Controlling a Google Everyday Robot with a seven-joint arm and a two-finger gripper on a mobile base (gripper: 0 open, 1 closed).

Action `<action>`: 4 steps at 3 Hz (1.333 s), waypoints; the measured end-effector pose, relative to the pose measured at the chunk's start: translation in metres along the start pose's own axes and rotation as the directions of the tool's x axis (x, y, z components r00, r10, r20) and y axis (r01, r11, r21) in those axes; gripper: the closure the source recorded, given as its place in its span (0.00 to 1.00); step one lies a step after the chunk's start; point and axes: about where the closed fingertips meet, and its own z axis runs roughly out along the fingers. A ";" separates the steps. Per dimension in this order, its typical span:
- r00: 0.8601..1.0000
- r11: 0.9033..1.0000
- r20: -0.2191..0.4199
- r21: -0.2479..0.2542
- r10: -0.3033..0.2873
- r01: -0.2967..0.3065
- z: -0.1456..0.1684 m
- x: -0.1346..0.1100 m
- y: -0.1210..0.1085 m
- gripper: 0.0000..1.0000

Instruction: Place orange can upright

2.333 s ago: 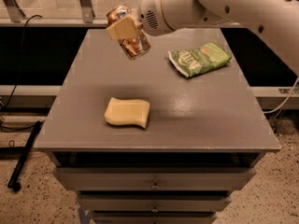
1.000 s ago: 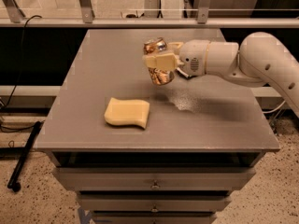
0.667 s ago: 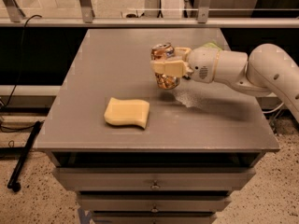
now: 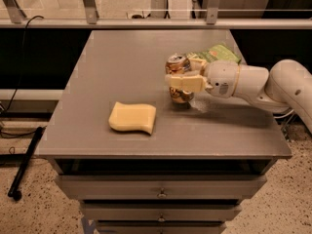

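Observation:
The orange can (image 4: 179, 78) is coppery brown with a silver top. It stands nearly upright, its bottom at the grey tabletop (image 4: 131, 72), right of the table's middle. My gripper (image 4: 184, 77) reaches in from the right on a white arm and is opening around the can, one cream finger across its front and one behind it.
A yellow sponge (image 4: 132, 117) lies on the table, front left of the can. A green snack bag (image 4: 218, 53) lies behind the gripper, partly hidden by it. The table's right edge runs under my arm. Drawers are below the front edge.
The gripper has carried the can from high at the table's back down and forward to the tabletop. The can has turned from tilted to nearly upright.

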 end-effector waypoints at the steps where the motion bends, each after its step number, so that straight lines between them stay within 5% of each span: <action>1: 0.999 1.000 0.037 -0.026 -0.001 0.002 -0.012 0.005 0.010 0.58; 3: 0.997 0.999 0.075 -0.051 -0.009 0.012 -0.032 0.012 0.018 0.12; 4: 0.997 0.999 0.076 -0.045 -0.021 0.024 -0.045 0.008 0.019 0.00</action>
